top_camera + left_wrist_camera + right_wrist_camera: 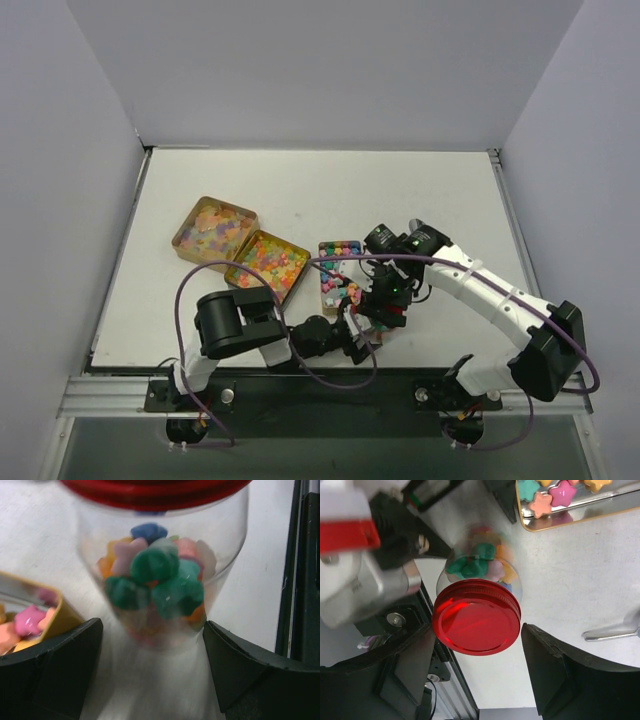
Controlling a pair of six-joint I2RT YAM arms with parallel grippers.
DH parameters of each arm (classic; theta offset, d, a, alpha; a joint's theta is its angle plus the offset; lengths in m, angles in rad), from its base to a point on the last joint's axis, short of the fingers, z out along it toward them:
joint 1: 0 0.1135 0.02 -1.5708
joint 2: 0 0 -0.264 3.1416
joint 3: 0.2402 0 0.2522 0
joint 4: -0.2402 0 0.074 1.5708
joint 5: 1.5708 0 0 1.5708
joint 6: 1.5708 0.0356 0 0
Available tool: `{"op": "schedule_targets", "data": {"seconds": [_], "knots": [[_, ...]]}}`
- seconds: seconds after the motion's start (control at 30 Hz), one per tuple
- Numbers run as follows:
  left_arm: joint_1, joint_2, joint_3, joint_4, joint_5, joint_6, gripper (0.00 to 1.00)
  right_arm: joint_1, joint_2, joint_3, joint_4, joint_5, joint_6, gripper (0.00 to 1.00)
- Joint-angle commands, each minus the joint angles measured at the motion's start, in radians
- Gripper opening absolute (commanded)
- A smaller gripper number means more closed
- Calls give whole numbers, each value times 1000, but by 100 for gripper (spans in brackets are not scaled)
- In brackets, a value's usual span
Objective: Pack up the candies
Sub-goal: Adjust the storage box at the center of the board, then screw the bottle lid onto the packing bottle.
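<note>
Candies: heaped inside clear jar, red lid on top; more in open tins on tabletop.
Left gripper: jaws open around jar's lower body.
Right gripper: jaws flank lid closely; cannot tell whether they touch it.

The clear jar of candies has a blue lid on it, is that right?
Not quite: the lid is red, not blue, as the right wrist view shows. The rest stands: it sits on the clear jar of candies.
</note>
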Motion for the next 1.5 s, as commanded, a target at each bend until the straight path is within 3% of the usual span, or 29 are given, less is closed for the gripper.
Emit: {"op": "schedule_targets", "data": {"seconds": [0.0,0.1,0.27,0.57,0.77,1.03,1.13,1.23,1.27,1.47], "knots": [[-42,73,94,232,-66,49,95,-23,-37,-13,-27,16,32,72],[-76,150,137,331,-86,75,95,-40,-54,-25,-28,-4,49,72],[-107,196,154,332,-176,77,89,-43,-82,-63,-28,-12,43,73],[-107,187,105,330,-158,88,75,-122,-140,-2,-71,-10,-6,82],[-99,184,75,329,-114,65,70,-146,-258,-44,-108,-55,-219,86],[-88,172,53,329,-78,58,56,-139,-188,-44,-25,-190,-289,85],[-88,170,49,324,-81,55,55,-132,-165,-45,-17,-233,-351,85],[-88,170,49,322,-90,58,24,-111,-154,-60,-19,-263,-421,85],[-88,172,52,322,-95,58,3,-105,-153,-70,-22,-268,-437,85],[-88,176,52,322,-110,58,0,-42,-169,-120,-31,-273,-468,85]]}}
